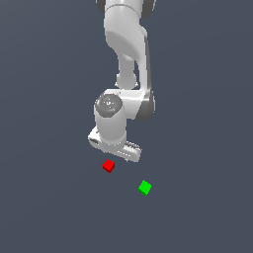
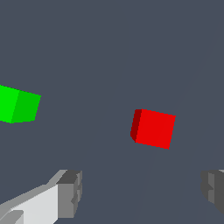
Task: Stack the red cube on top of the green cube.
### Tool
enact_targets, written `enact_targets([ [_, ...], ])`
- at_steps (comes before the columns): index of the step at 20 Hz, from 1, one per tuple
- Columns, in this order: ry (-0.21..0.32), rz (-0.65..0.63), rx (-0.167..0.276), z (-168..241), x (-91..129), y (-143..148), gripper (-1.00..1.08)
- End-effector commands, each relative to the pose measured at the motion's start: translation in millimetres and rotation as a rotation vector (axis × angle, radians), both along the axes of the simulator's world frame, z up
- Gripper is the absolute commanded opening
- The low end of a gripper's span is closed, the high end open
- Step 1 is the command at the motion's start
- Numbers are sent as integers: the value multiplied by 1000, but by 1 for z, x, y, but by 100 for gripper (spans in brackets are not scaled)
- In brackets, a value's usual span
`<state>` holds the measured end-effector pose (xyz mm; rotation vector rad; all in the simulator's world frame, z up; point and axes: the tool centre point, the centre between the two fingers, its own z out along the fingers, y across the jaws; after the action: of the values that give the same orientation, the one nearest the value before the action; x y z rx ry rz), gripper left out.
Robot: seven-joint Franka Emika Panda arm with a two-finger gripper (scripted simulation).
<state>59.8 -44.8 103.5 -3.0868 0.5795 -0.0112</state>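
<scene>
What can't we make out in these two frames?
- Claw fingertips: exterior view, hidden behind the wrist body; wrist view, one finger partly cut by the edge.
- Green cube: wrist view, cropped at the frame edge.
- Claw height above the red cube: neither view settles it.

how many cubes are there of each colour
red cube: 1
green cube: 1
total: 2 cubes, lying apart on the floor, neither held by the fingers
</scene>
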Motion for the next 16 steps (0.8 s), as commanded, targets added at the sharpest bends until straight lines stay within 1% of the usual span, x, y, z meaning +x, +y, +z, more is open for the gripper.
enact_targets([
  [1,2,-70,0,-12,6,-13,100],
  [8,6,-190,0,-32,14,-36,100],
  [12,7,-211,1,-35,15,-40,100],
  [16,7,-204,1,-34,14,-38,100],
])
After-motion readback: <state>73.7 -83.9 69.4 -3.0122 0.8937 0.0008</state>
